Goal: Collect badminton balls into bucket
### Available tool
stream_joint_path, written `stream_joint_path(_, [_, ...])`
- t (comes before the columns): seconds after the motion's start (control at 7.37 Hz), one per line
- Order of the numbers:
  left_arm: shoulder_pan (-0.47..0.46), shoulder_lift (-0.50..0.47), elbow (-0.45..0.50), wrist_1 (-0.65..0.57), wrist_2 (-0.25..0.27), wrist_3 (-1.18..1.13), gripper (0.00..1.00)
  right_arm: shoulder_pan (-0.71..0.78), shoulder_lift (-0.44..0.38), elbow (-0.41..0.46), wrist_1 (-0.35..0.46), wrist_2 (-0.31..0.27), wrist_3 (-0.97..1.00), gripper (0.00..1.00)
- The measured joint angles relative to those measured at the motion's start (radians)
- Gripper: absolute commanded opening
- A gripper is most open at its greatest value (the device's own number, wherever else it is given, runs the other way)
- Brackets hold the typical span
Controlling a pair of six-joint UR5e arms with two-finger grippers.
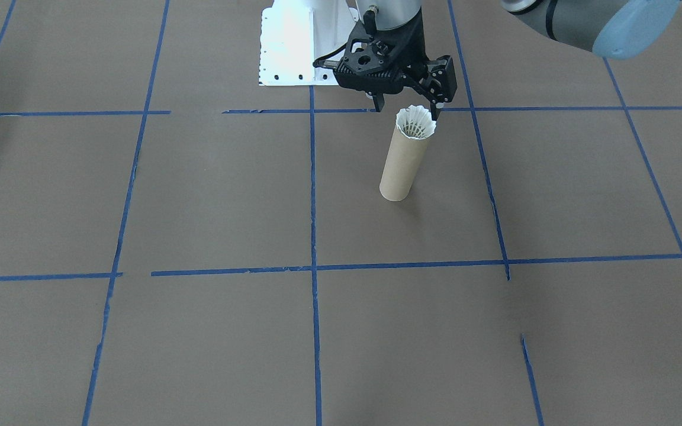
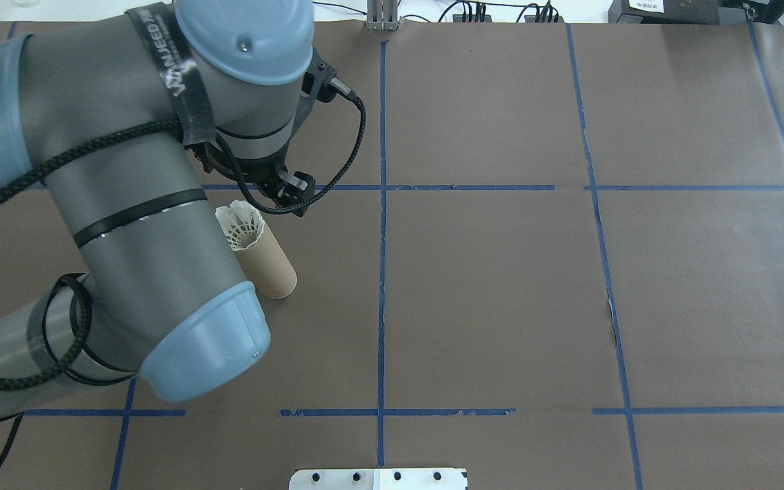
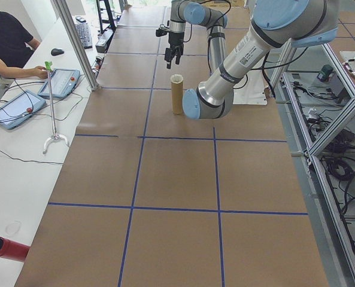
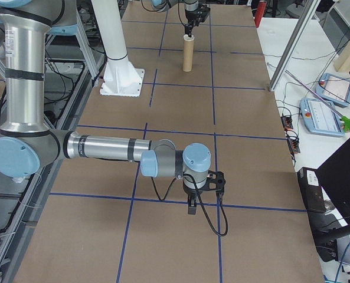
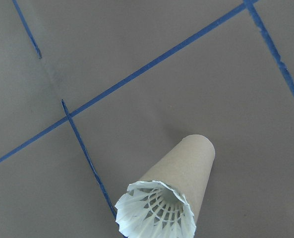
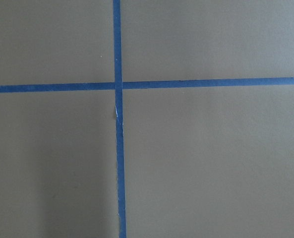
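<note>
The shuttlecock [image 1: 415, 122] sits in the open mouth of the brown cardboard tube [image 1: 403, 165], feather skirt upward and flaring just past the rim; its cork tip is hidden inside. The tube stands upright on the brown paper-covered counter [image 1: 211, 195], inside 1 square of the blue tape grid [image 1: 312, 195].

In the front-facing view the left pincer [image 1: 407, 109] hangs directly above the tube mouth, at about 12 o'clock from it, pointing down. Its 2 fingers are spread apart and hold nothing: 1 fingertip [image 1: 434, 111] is just beside the skirt's edge, the other stands clear at the skirt's 10 o'clock. The left wrist view looks down on the white skirt [image 5: 155, 210] and the tube wall [image 5: 186, 166].

The right pincer [image 4: 204, 200] shows only in the right side view, low over the counter near a tape crossing, well apart from the tube [image 4: 188, 53]; I cannot tell whether it is spread or clenched. A person's arm [image 3: 21, 70] rests by a tablet [image 3: 60, 82] on the side desk.
</note>
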Motion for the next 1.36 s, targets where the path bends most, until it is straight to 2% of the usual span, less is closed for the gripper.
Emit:
stream_joint_path(0.27, [-0.108, 0.124, -0.009, -0.169, -0.068, 0.107, 1.0, 0.0, 0.0, 0.0, 0.0, 0.0, 0.0, 1.0])
stream_joint_path(0.68, [-0.207, 0.279, 0.01, -0.397, -0.088, 0.278, 1.0, 0.0, 0.0, 0.0, 0.0, 0.0, 0.0, 1.0])
stream_joint_path(0.81, [-0.246, 0.304, 0.051, -0.466, -0.107, 0.322, 1.0, 0.0, 0.0, 0.0, 0.0, 0.0, 0.0, 1.0])
stream_joint_path(1.22, [-0.417, 0.432, 0.178, -0.661, -0.298, 0.435, 1.0, 0.0, 0.0, 0.0, 0.0, 0.0, 0.0, 1.0])
stream_joint_path(1.36, [-0.463, 0.489, 0.199, -0.7, -0.333, 0.443, 1.0, 0.0, 0.0, 0.0, 0.0, 0.0, 0.0, 1.0])
